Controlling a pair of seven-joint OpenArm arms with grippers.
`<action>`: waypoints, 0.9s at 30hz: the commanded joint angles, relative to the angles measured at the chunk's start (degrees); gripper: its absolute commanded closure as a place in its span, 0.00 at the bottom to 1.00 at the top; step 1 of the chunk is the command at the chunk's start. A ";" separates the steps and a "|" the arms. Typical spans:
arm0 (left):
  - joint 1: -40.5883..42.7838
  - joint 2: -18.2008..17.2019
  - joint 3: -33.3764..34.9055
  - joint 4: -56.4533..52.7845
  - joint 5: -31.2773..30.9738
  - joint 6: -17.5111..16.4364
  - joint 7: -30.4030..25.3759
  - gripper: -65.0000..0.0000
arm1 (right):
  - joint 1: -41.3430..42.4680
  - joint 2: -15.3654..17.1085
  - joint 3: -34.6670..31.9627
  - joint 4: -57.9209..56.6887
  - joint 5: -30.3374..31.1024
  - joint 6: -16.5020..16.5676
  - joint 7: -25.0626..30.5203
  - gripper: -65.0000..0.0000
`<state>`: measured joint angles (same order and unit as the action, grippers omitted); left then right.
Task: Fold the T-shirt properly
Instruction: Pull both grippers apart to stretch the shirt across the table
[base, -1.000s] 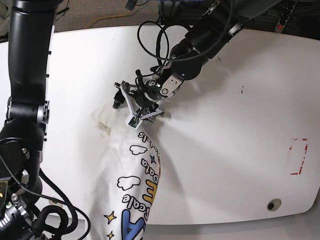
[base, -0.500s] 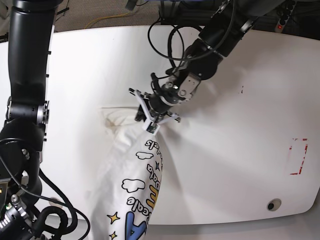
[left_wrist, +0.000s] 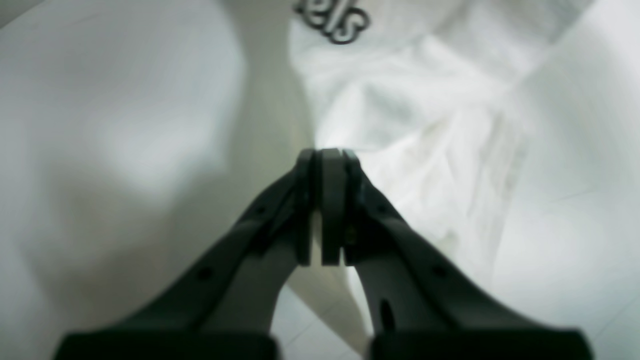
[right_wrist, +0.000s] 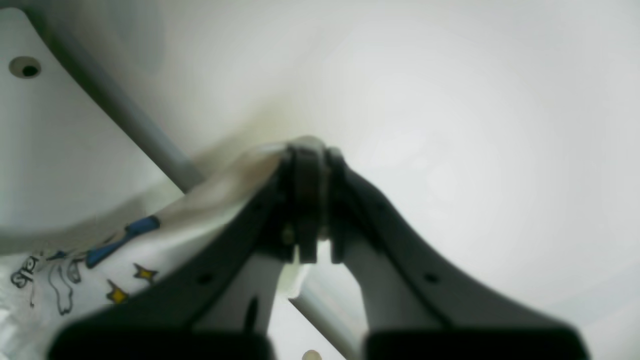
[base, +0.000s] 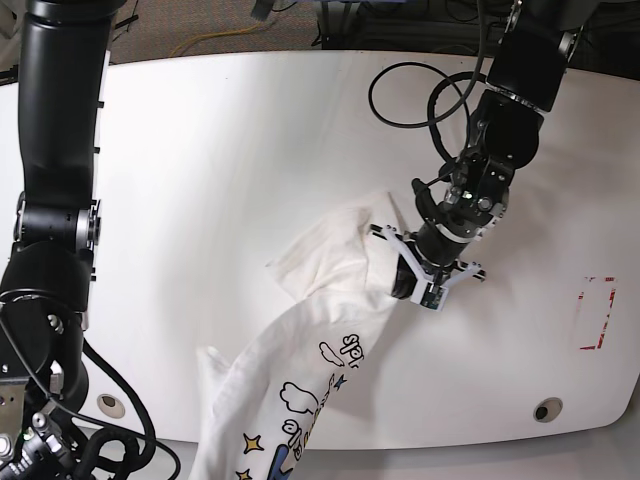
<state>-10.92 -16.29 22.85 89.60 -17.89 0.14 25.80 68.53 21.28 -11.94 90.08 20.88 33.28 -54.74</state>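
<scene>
The T-shirt (base: 320, 300) is white with cartoon lettering, clouds and stars. It stretches from mid-table down past the front edge. My left gripper (base: 405, 278) sits at its upper right end, shut on a bunched fold. In the left wrist view the left gripper (left_wrist: 325, 155) has its jaws pressed together, with a thin sliver of white between the pads and the crumpled T-shirt (left_wrist: 425, 115) just beyond. My right gripper (right_wrist: 310, 155) is shut on an edge of the T-shirt (right_wrist: 100, 260), whose printed part hangs to its lower left. The base view does not show the right gripper.
The white table (base: 200, 150) has a red marking (base: 597, 312) near its right edge and a round hole (base: 546, 409) at the front right. A black cable (base: 410, 95) loops above the left arm. The right arm's black column (base: 55, 200) stands along the left side.
My left gripper has shut on the shirt's upper end and pulled it to the right and slightly forward. The cloth trails after it. The right gripper stays shut.
</scene>
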 joint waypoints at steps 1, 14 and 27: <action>-1.35 -2.47 -2.32 4.60 -0.18 -0.10 -0.09 1.00 | 3.34 0.22 0.74 -0.81 -0.09 -0.62 1.60 1.00; 0.68 -18.83 -11.12 17.08 -0.18 -0.19 0.00 1.00 | 6.27 0.66 0.74 -2.30 -0.09 -0.62 1.60 1.00; 5.60 -30.17 -16.30 23.41 -0.09 -5.81 3.69 1.00 | 3.07 3.73 4.60 -1.60 0.43 -0.35 1.16 1.00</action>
<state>-6.11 -45.39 7.03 111.26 -18.13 -5.67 30.39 70.72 24.29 -8.99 87.46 21.30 33.23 -54.48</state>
